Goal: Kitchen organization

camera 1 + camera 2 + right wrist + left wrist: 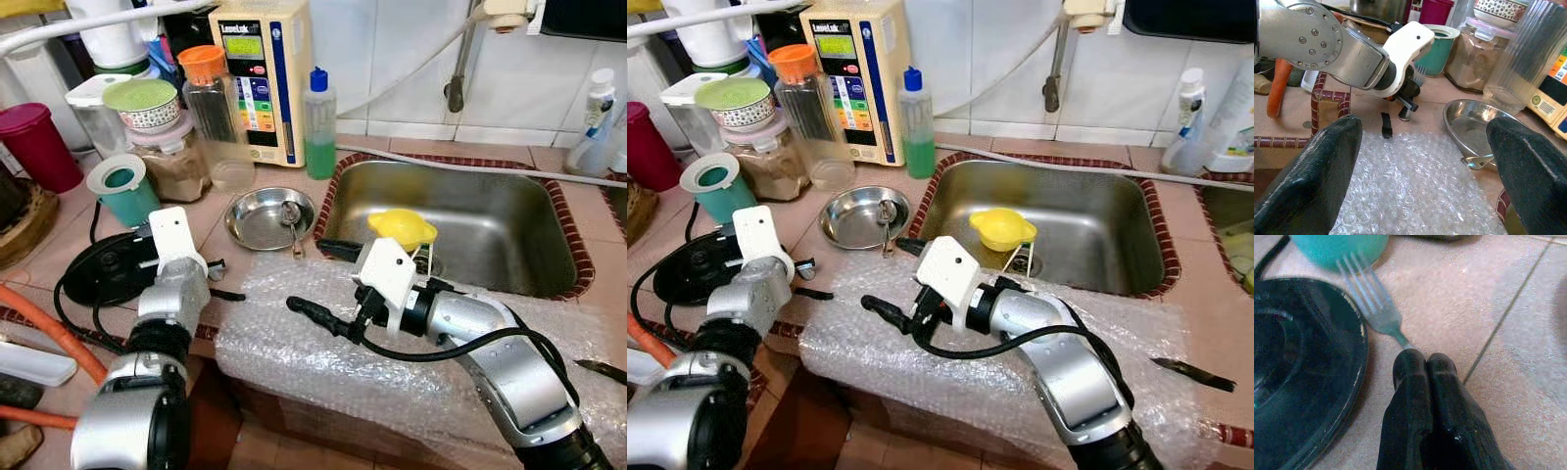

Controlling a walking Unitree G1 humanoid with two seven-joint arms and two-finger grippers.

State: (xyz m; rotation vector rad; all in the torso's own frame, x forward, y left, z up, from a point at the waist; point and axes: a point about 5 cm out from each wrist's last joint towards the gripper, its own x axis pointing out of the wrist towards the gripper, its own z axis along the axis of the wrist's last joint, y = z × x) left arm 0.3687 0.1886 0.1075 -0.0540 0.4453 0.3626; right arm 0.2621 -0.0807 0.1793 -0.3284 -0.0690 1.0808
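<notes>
Now my left claw [1422, 369] is clenched on a fork [1369, 303] over the counter [1459, 308]. My right claw [1422, 161] hangs spread wide above bubble wrap [1410, 191].

Bowl [269, 217] on counter, left of sink [470, 230]; funnel [402, 227] in sink; bubble wrap [323, 352] before both; jars [176, 162] behind bowl.

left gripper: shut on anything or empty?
Shut on a fork. The left gripper has its two black fingers pressed together around the fork's neck, tines pointing toward the teal cup, above the tiled counter.
</notes>
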